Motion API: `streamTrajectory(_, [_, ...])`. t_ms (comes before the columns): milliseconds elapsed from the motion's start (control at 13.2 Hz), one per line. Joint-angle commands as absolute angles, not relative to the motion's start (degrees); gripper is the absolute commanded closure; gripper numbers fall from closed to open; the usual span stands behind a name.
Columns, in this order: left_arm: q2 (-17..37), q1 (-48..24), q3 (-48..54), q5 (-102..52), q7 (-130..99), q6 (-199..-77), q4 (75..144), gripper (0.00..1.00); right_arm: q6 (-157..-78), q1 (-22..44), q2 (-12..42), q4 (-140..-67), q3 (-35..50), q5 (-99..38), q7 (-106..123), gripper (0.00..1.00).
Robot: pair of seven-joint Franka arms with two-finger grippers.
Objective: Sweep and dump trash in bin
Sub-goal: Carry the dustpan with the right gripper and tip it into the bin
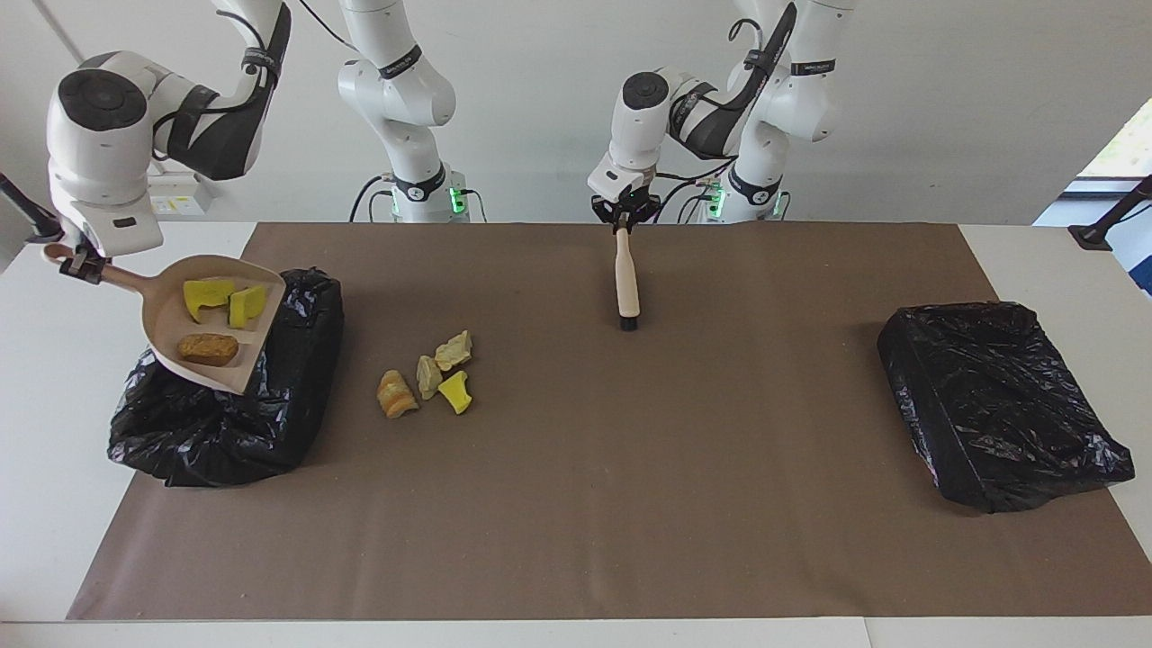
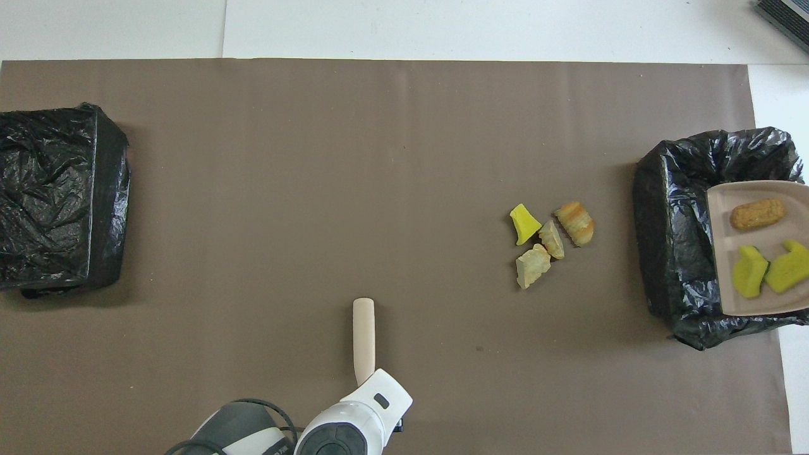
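My right gripper (image 1: 79, 262) is shut on the handle of the beige dustpan (image 1: 167, 313), held tilted over the black-bagged bin (image 1: 297, 360) at the right arm's end of the table. Trash lies in the pan: two yellow sponge pieces (image 1: 209, 295) and an orange-brown lump (image 1: 208, 348). In the overhead view the dustpan (image 2: 720, 215) covers part of the bin (image 2: 670, 221). Several more scraps (image 1: 427, 376) lie on the mat beside the bin. My left gripper (image 1: 623, 219) is shut on the beige brush (image 1: 626, 283), which hangs bristles down over the mat.
A second black-bagged box (image 1: 999, 405) sits at the left arm's end of the table. A brown mat (image 1: 630, 504) covers the tabletop. From above, the brush (image 2: 363, 338) and the loose scraps (image 2: 547, 237) stand well apart.
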State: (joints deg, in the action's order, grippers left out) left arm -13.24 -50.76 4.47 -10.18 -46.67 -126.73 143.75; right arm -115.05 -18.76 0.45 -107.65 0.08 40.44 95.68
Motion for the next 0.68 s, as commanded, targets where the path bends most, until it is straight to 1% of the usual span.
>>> streamTrajectory(0, [-15.29,-51.94,3.52,-11.42,-45.97,-127.70,145.63,1.00,-116.81,-16.45,-0.09,-108.46,0.26,45.59,99.66,1.00])
streamTrajectory(76, [-15.29,-51.77,3.43,-11.51,-45.88,-127.53,145.63,0.99,-116.72,-15.83,-0.17,-108.63,0.35,47.09,99.75,1.00])
streamTrajectory(152, [-14.77,-52.12,3.43,-11.51,-45.97,-127.01,145.63,0.96,-116.81,-15.04,-0.52,-109.33,0.35,48.24,99.67,1.00])
streamTrajectory(228, [-13.37,-52.21,3.43,-11.51,-46.05,-127.00,145.63,0.90,-117.07,-14.77,-0.70,-109.68,0.35,49.64,99.58,1.00])
streamTrajectory(304, [-12.92,-51.95,3.43,-11.51,-45.79,-126.91,145.46,0.80,-117.59,-14.68,-0.62,-109.69,0.35,51.05,99.15,1.00])
streamTrajectory(380, [-12.92,-51.68,3.43,-11.51,-45.70,-126.91,145.46,0.76,-117.25,-13.98,-0.70,-109.69,0.35,52.72,98.44,1.00])
streamTrajectory(456, [-12.75,-51.51,3.34,-11.51,-45.62,-126.65,145.37,0.75,-116.38,-13.80,-0.96,-110.04,0.35,53.78,97.57,1.00])
streamTrajectory(608, [-12.31,-51.15,3.16,-11.51,-45.70,-126.65,144.76,0.56,-113.84,-12.58,-1.49,-110.21,0.35,56.32,96.07,1.00])
